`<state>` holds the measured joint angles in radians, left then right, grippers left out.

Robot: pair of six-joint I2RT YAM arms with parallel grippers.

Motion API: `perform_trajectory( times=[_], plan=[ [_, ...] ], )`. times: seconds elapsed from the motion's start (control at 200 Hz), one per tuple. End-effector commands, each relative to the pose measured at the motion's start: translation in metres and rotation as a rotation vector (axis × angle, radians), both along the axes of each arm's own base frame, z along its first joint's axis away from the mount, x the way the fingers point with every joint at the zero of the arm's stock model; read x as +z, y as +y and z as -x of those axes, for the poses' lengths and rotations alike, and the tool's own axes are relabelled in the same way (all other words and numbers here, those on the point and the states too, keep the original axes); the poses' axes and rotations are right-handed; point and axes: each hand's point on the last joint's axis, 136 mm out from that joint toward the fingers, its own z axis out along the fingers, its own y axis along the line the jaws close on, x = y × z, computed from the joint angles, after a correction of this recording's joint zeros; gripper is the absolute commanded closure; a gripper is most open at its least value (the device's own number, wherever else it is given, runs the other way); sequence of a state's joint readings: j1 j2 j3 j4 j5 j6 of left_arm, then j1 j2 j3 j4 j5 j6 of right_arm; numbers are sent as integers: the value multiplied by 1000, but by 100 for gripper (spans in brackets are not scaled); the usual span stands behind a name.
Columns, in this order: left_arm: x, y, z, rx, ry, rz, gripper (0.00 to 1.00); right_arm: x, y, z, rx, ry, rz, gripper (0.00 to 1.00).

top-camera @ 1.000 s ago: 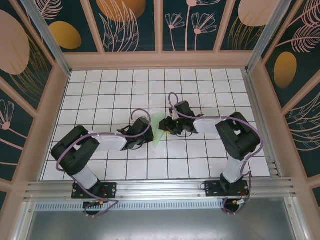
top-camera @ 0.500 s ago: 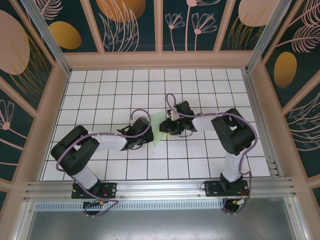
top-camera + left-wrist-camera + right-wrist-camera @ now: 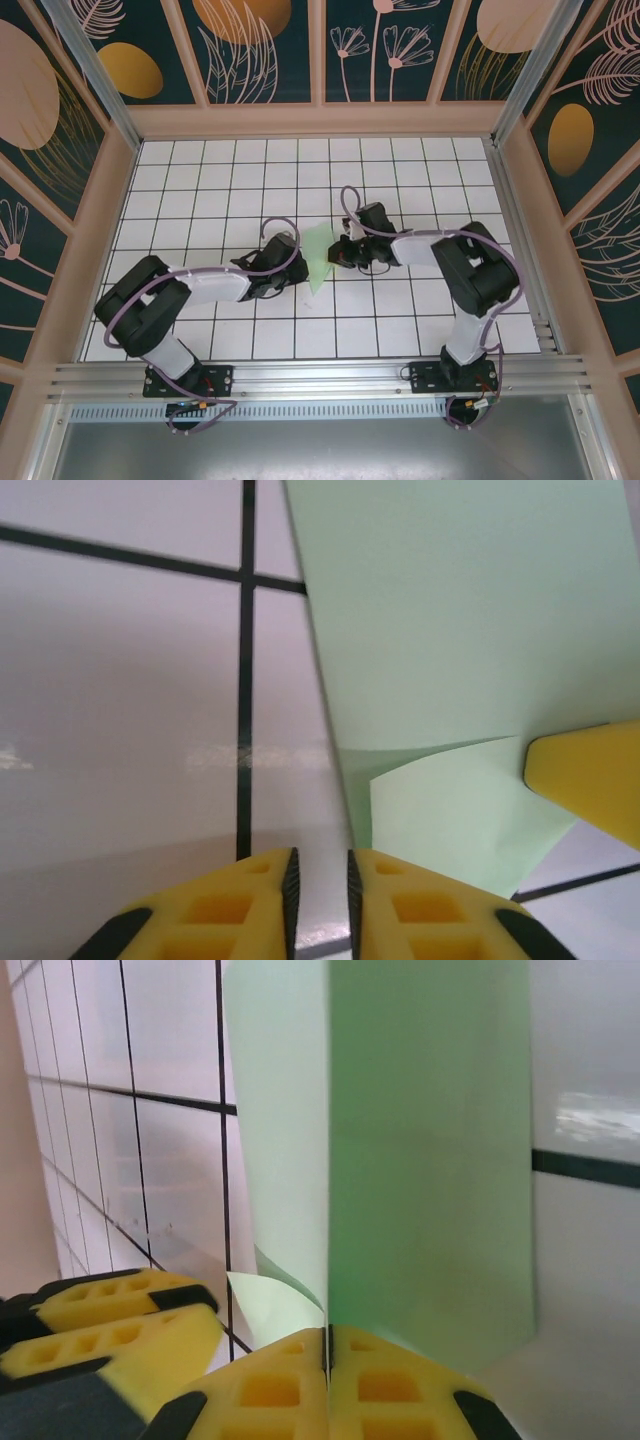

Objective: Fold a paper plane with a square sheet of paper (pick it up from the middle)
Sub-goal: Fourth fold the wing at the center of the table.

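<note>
Right wrist: paper sheet (image 3: 430, 1160) clamped in right jaws, held upright, likely for creasing; left jaws at eight o'clock, barely parted, empty.

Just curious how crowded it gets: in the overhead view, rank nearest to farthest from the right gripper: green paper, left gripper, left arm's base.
1. The green paper, pinched in the right gripper, at the centre.
2. The left gripper, just left of the paper.
3. The left arm's base, bottom left of the view.
</note>
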<state>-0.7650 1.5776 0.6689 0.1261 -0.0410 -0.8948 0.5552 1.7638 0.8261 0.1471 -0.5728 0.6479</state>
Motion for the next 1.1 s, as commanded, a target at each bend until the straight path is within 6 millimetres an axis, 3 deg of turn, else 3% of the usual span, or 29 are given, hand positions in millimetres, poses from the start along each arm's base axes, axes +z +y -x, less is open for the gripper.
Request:
perform_trajectory(
  times=[0.0, 0.23, 0.325, 0.475, 0.62, 0.761, 0.996, 1.096],
  plan=[
    [35, 1, -12, 1, -96, 0, 70, 35, -15, -20, -160, -110, 6, 100],
    [82, 1, -24, -19, -269, 23, 52, 65, -36, -15, -356, -147, 39, 100],
    [93, 1, -25, -31, -330, 44, 37, 68, -37, -9, -423, -132, 52, 100],
    [97, 6, -22, -63, -429, 54, 17, 61, -35, -3, -535, -72, 77, 100],
    [97, 5, -16, -124, -528, 74, 6, 43, -36, -2, -623, 0, 126, 100],
    [95, 3, -7, -183, -609, 107, 3, 30, -37, -4, -668, 48, 147, 100],
    [78, -15, -3, -317, -620, 81, 12, 19, -33, -7, -709, 105, 152, 100],
    [83, -23, 6, -374, -682, 147, 15, 14, -30, -6, -711, 138, 149, 100]
  ],
)
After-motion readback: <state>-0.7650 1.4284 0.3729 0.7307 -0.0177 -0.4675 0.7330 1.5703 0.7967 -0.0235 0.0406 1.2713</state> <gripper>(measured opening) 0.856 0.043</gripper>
